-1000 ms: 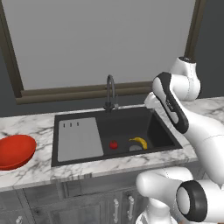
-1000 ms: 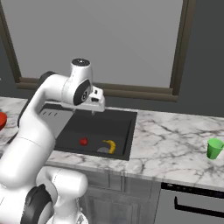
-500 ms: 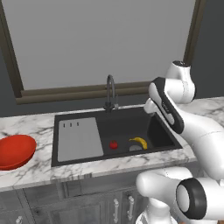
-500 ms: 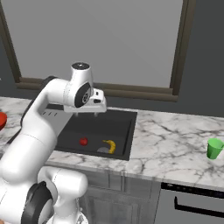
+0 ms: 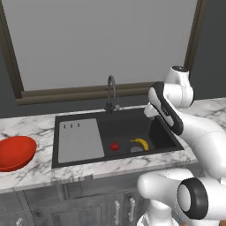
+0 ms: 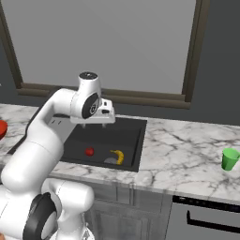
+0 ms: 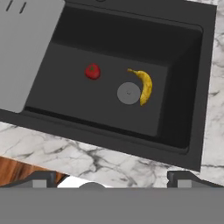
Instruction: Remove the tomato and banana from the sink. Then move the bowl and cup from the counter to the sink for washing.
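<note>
- While the white arm is held up high over the sink (image 5: 79,143) in the left base view, the tomato (image 5: 114,146) and the banana (image 5: 140,143) are seen lying on the black floor of the basin, near each other but not touching. The bowl (image 5: 15,152) is sat on the counter (image 5: 31,176) to the left of the sink, so it is likely being left there until the fruit is taken out.
- In the right base view, the gripper (image 6: 98,124) is seen hanging above the back part of the sink, well above the fruit. Nothing is held by it and nothing is touched by it. The cup (image 6: 229,159) is stood far off to the right on the counter, well apart from the sink.
- In the hand view, the basin is looked down into from above. The tomato is seen to the left of the round grey drain (image 7: 128,93), and the banana is curled right beside the drain. The two dark fingertips (image 7: 41,178) are spread as wide as they go, which is probably done so a fruit can be fitted between them.
</note>
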### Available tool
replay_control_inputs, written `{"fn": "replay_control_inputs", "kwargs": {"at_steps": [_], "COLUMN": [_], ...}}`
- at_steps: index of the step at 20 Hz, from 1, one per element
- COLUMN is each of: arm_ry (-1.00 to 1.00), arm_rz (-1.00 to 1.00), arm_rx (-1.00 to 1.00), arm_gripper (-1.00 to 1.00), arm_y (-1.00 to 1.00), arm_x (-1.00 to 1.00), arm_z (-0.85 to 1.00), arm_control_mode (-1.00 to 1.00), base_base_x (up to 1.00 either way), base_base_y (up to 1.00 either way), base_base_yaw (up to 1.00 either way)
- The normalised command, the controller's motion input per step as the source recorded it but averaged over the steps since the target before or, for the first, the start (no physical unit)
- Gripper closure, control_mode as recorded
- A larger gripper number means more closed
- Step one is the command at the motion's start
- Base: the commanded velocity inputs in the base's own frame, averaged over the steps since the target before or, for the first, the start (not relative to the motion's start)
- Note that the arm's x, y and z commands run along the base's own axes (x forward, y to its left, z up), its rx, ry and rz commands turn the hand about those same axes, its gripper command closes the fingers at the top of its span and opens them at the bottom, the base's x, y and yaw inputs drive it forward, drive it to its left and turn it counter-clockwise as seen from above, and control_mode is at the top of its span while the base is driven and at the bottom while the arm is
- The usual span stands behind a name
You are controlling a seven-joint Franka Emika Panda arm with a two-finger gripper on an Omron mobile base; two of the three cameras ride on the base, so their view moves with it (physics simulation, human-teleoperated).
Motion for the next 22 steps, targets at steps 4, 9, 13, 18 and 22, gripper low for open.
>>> {"fn": "replay_control_inputs", "kwargs": {"at_steps": [4,9,13,18,22], "arm_ry": [0.00,0.00,0.00,0.02,0.00], "arm_rz": [0.00,0.00,0.00,0.00,0.00], "arm_rx": [0.00,-0.01,-0.06,-0.06,-0.05], "arm_gripper": [-1.00,-1.00,-1.00,-1.00,-1.00], "arm_y": [-0.02,-0.01,-0.01,0.00,0.00], "arm_x": [0.10,0.09,0.09,0.14,0.10], "arm_z": [-0.21,-0.21,-0.20,-0.17,-0.16], "arm_control_mode": [-1.00,-1.00,-1.00,-1.00,-1.00], "base_base_x": [0.00,0.00,0.00,0.00,0.00], "base_base_y": [0.00,0.00,0.00,0.00,0.00], "base_base_yaw": [0.00,0.00,0.00,0.00,0.00]}}
